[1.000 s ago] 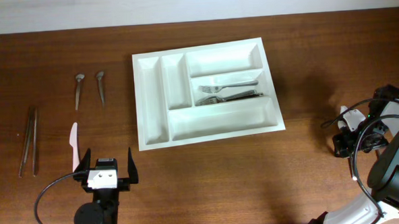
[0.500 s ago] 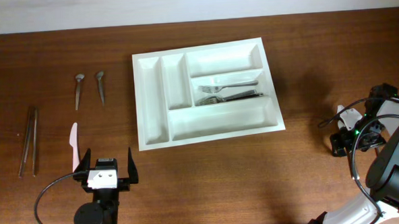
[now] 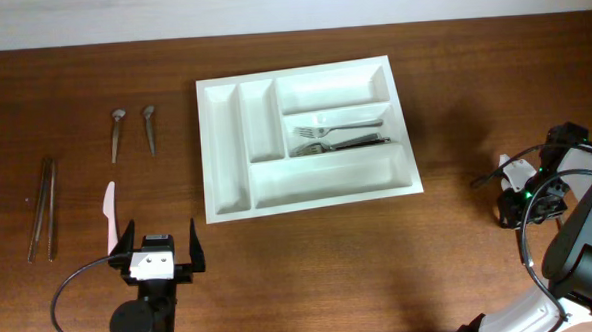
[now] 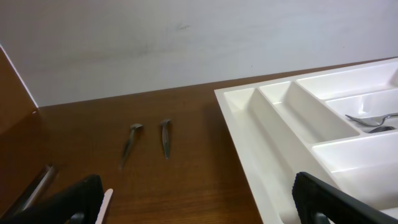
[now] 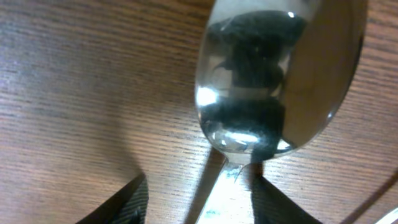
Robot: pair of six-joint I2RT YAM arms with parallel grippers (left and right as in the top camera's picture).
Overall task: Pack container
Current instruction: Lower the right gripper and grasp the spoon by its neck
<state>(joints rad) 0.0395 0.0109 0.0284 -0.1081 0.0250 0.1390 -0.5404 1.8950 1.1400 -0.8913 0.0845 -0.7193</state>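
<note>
The container [image 3: 327, 85], a large white tray, lies at the middle of the table, with forks [image 3: 340, 136] in its middle crosswise compartment. Low over the wood at the far right, my right gripper [image 3: 512, 205] points down. In the right wrist view a shiny metal spoon [image 5: 280, 68] lies on the table. Its handle runs down between my right gripper [image 5: 200, 182] fingers. The right finger is close against the handle and the left one stands apart, so the jaws are open. My left gripper [image 3: 160, 248] stands wide open and holds nothing, left of the container [image 4: 249, 143].
Two small metal spoons [image 3: 116, 134] [image 3: 150, 127] lie left of the tray. A pale plastic knife [image 3: 109, 214] lies beside my left gripper, and two long dark sticks [image 3: 43, 209] lie near the left edge. A white bit [image 3: 504, 161] shows beside the right gripper.
My right gripper's jaws have narrowed around the spoon handle, and the gripper has shifted slightly. The left arm has not moved.
</note>
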